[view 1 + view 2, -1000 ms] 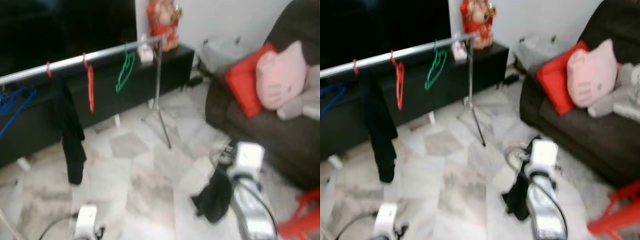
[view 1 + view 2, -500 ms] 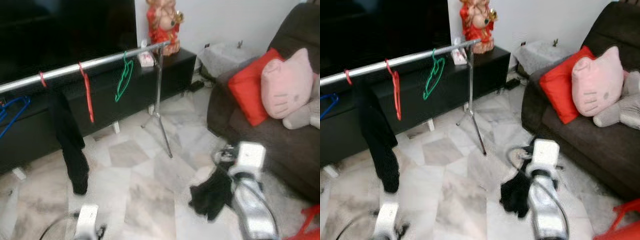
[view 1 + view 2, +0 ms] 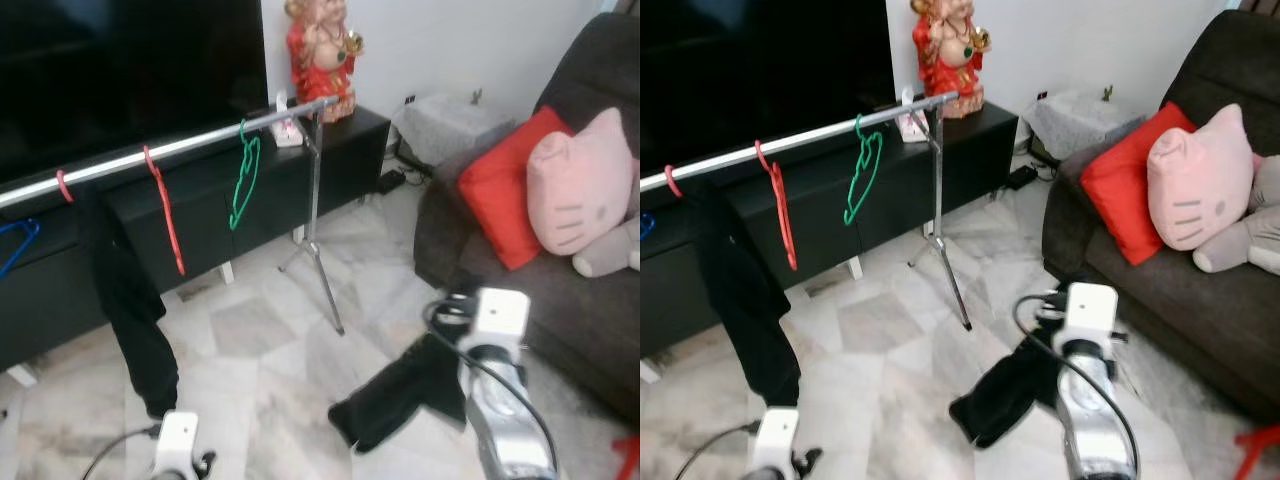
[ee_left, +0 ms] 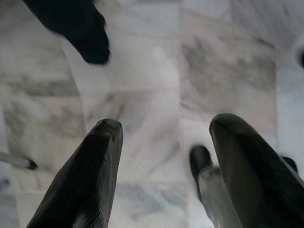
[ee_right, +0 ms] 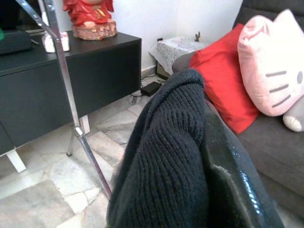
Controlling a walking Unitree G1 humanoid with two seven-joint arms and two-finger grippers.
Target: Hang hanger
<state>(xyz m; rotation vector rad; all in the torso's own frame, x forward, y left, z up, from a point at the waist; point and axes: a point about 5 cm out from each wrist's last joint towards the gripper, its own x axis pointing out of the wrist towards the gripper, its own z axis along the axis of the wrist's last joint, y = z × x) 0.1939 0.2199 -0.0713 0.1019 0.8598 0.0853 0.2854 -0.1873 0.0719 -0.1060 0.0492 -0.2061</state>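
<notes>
My right gripper (image 5: pixel 209 156) clamps a black knit garment (image 3: pixel 400 395); left gripper (image 4: pixel 164 161) hangs open. Carrying step: next, reach the rail (image 3: pixel 180 148) at eleven o'clock.

Silver arms (image 3: pixel 500 430), white wrists, black cables

right gripper (image 5: pixel 209 156) mostly hidden under black knit garment (image 5: pixel 166 156)

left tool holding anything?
No. In the left wrist view the left tool is open, with bare marble floor between its fingers.
</notes>
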